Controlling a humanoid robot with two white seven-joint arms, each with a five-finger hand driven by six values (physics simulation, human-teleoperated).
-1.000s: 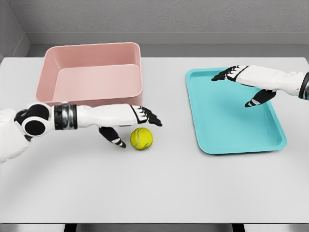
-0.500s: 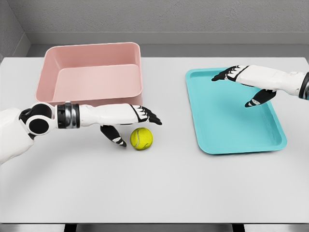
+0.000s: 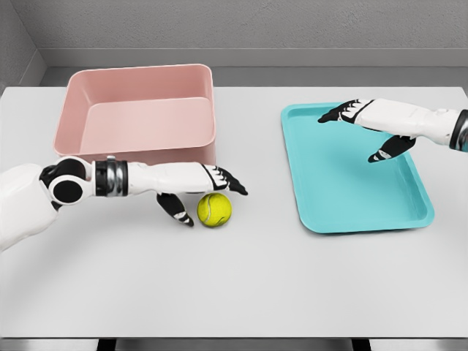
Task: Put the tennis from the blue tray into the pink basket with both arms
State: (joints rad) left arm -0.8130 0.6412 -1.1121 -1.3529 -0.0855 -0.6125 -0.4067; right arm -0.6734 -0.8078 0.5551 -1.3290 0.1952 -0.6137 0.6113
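The tennis ball (image 3: 214, 209) is lying on the desk (image 3: 241, 285), off the blue tray (image 3: 351, 183) and just in front of the near right corner of the pink basket (image 3: 139, 113). The left hand (image 3: 199, 189) is reaching over it with fingers (image 3: 232, 183) spread above the ball and thumb hanging beside it, gripping nothing; this placement appears to be staging for a grasp. The right hand (image 3: 373, 126) is hovering open over the far part of the tray, holding nothing, apparently idling clear of the work.
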